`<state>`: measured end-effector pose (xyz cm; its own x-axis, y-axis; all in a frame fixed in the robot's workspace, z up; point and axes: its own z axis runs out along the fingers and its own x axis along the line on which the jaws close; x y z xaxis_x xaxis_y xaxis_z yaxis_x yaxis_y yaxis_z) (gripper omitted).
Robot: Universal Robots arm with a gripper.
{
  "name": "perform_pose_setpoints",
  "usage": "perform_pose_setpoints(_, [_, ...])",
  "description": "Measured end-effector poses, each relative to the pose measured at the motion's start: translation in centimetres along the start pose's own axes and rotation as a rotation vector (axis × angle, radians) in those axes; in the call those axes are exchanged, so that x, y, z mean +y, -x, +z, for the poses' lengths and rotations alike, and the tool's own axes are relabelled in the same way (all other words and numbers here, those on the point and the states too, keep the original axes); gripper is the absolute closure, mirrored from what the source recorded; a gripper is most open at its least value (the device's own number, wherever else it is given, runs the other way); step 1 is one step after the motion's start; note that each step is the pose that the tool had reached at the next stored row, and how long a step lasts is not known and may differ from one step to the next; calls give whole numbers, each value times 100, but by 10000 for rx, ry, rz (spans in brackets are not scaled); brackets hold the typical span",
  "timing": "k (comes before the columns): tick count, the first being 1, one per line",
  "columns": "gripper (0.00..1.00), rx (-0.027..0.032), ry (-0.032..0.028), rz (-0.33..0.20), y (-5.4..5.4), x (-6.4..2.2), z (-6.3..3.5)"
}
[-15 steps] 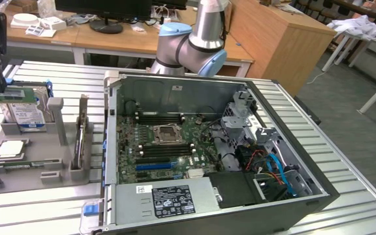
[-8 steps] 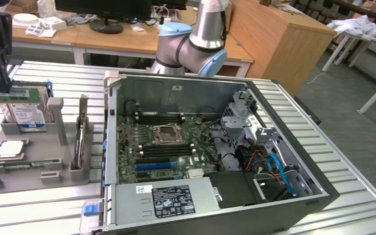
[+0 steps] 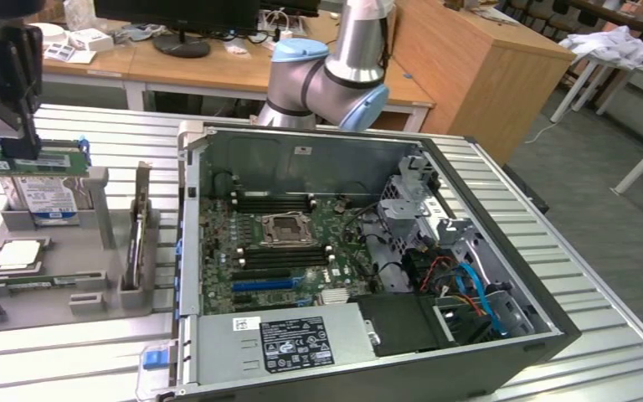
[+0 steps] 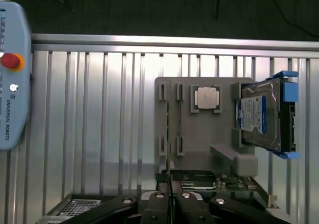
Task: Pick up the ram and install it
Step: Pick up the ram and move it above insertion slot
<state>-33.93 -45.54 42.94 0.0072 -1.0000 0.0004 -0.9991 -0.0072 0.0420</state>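
At the exterior view's far left the black two-fingered gripper (image 3: pixel 17 149) is clenched on the ram (image 3: pixel 56 161), a thin, long green circuit-board stick held level above the flat grey plastic parts tray (image 3: pixel 59 272); just under the ram a silver hard drive with a blue label (image 3: pixel 44 199) stands on edge in a tray bracket; lower down a square silver processor chip (image 3: pixel 18 255) lies flat in its recess; a thin dark card (image 3: pixel 141 239) stands on edge at the tray's right side.

Beside the tray sits the open metal computer case (image 3: pixel 288 163) on the ribbed aluminium table (image 3: pixel 76 352); inside lie the green motherboard (image 3: pixel 244 251), its long black memory slots (image 3: pixel 271 201), a grey power supply with a black label (image 3: pixel 288 339), then blue and orange cables (image 3: pixel 472 289); the silver-and-blue robot arm (image 3: pixel 333 79) rises behind the case; the ram is well apart from the slots.

In the wrist view a pale blue teach pendant with a red button (image 4: pixel 12 84) rests on the table (image 4: pixel 89 124); the gripper (image 4: pixel 169 183) pinches the ram (image 4: pixel 168 134) edge-on over the tray (image 4: pixel 199 139); the processor chip (image 4: pixel 205 97) and the hard drive (image 4: pixel 261 115) sit beyond.
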Motion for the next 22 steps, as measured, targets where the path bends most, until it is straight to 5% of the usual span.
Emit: perform_pose_setpoints(22, [88, 0, 2, -1, -2, -276, -12])
